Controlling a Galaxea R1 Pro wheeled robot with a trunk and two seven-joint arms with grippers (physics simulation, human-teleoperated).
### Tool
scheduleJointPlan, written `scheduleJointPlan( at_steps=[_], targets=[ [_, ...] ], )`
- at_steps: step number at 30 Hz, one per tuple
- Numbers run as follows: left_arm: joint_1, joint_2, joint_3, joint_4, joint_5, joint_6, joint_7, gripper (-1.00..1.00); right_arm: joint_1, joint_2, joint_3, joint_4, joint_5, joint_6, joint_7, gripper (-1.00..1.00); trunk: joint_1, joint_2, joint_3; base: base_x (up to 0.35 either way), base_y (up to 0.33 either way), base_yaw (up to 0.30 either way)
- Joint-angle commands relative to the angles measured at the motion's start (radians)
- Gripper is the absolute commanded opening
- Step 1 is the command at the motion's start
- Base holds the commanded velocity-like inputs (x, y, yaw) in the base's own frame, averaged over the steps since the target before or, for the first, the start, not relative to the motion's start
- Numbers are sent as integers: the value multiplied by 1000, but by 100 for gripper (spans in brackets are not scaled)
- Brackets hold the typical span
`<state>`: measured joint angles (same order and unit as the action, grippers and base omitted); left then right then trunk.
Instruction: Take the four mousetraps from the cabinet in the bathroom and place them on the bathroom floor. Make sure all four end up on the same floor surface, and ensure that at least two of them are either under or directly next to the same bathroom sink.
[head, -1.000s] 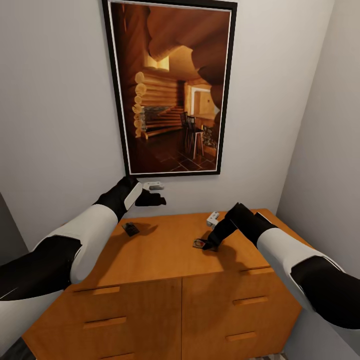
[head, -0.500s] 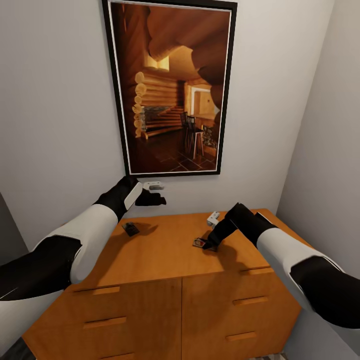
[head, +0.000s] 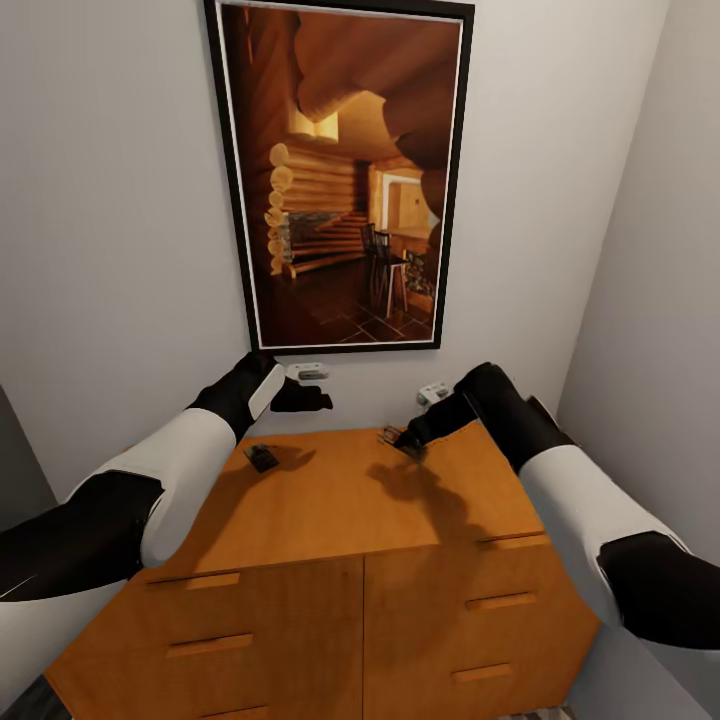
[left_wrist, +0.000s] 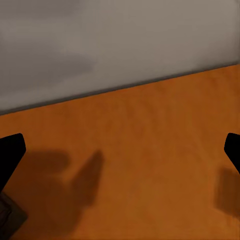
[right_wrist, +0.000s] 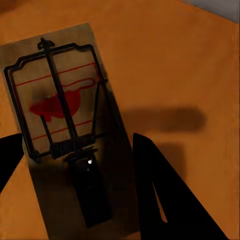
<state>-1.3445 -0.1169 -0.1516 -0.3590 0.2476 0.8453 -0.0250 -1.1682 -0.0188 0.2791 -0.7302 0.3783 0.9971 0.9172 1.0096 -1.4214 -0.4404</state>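
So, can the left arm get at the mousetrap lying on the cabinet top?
Probably yes: the left gripper hovers open just above the mousetrap, and nothing stands between them on the cabinet.

— What carries everything here?

— The cabinet, orange-brown wood with a smooth flat top, standing against the wall. Drawer fronts with slab pulls face forward below the front edge.

— What lies on that top?

— One mousetrap lies flat near the back, left of the middle, a small dark shape on the wood, well in from the left edge.

— Anything else resting on it?

— A second mousetrap shows near the back edge, towards the right. It casts a shadow on the wood closer to the middle, apart from it, so it looks raised off the top. In the right wrist view the same tan board has dark wire and a red spot.
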Motion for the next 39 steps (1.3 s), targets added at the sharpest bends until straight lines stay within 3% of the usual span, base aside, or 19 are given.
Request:
scheduleJointPlan(
  at_steps=[1, 5, 13, 29, 39],
  targets=[
    [-1, 1, -7, -1, 1, 3, -3, 100, -1, -1, -2, -14, 9, 13, 5, -100, 0, -1, -1, 0, 0, 0],
    [-1, 0, -7, -1, 1, 3, -3, 100, -1, -10, -15, -51, 9, 50, -13, -100, 0, -1, -1, 0, 0, 0],
    [-1, 0, -6, -1, 1, 3, -3, 100, -1, -16, -32, -96, 9, 50, -36, -100, 0, -1, -1, 0, 0, 0],
    [-1, 3, -6, -1, 0, -1, -2, 100, -1, -23, -57, -103, 10, 50, -42, -100, 0, -1, -1, 0, 0, 0],
    [-1, 5, -6, -1, 2, -4, -5, 100, -1, -67, -58, -93, 10, 50, -103, -100, 0, -1, -1, 0, 0, 0]
  ],
)
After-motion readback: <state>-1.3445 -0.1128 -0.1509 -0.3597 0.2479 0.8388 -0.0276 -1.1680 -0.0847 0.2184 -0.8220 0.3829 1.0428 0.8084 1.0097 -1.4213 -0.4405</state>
